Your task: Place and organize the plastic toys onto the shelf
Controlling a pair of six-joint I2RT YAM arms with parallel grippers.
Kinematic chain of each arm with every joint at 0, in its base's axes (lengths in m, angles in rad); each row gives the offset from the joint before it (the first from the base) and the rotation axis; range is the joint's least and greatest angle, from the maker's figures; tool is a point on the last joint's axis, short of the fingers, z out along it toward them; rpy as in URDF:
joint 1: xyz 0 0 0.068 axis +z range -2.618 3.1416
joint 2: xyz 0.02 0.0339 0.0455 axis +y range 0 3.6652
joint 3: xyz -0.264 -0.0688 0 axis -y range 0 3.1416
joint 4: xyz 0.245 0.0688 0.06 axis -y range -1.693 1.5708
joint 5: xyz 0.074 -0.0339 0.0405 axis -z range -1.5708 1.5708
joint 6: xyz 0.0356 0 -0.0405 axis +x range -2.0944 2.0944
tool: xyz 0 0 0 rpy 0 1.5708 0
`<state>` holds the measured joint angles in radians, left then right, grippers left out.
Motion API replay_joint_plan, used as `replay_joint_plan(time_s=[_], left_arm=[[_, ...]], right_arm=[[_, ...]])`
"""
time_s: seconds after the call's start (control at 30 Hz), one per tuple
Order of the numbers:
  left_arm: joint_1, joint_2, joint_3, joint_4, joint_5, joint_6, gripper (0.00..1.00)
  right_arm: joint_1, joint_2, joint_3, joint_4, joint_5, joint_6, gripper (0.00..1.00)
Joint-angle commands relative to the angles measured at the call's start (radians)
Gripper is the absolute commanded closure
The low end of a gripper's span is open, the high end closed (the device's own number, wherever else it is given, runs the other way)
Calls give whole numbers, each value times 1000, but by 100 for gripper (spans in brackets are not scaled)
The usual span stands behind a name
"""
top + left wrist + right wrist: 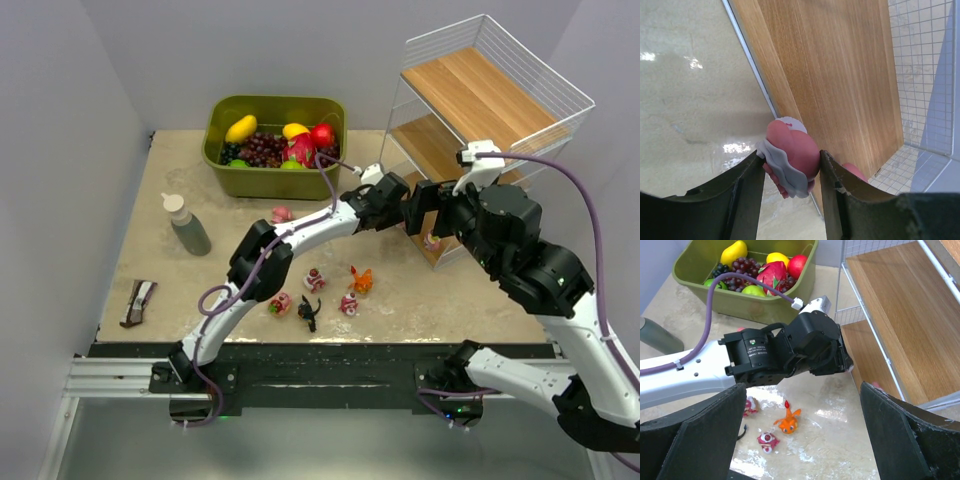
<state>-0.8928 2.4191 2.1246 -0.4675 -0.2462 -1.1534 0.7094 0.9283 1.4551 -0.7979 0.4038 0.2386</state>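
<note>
Closest to the left wrist lens, the two dark fingers (742, 197) of the left jaws are clamped on a rounded pink plastic figurine with a white frilled collar (790, 152), one finger pressed to each side of it. That figurine is held at the front edge of the lowest slanted light-wood tier of the tall white wire-frame shelf (830, 75), where the wood meets the mottled beige worktop (685, 100); whether it touches the tier cannot be told. Just behind the right-hand finger a second pink toy (855, 171) peeks out on the same tier, mostly hidden. Seen from above, the white left arm (300, 232) reaches across the worktop to the foot of the shelf, and the dark right arm (520, 245) faces it closely from the other side. The right jaws stand wide apart with nothing between them, their fingers (695, 437) framing the left wrist. Loose on the worktop near the left arm's elbow lie an orange creature (361, 280), a black spiky creature (308, 312) and three rounded red-and-white figurines (314, 280). One pink figurine (283, 214) lies apart, nearer the olive-green rectangular bin (270, 183) of plastic fruit. A grey-green bottle with a cream cap (186, 225) sits at the left, and a dark brown flat object (138, 302) near the front-left corner.
</note>
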Motion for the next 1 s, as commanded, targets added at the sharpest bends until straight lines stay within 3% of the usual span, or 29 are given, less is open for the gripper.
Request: replay_joint_plan(time_s=[0.0, 0.7, 0.97], left_arm=[[-12, 23, 84, 75, -4, -43, 99], [-41, 92, 117, 128, -24, -26, 89], [-60, 90, 115, 132, -94, 4, 86]], right_arm=[[2, -22, 28, -7, 29, 22, 1], [2, -46, 8, -34, 47, 24, 1], [2, -63, 2, -41, 63, 28, 1]])
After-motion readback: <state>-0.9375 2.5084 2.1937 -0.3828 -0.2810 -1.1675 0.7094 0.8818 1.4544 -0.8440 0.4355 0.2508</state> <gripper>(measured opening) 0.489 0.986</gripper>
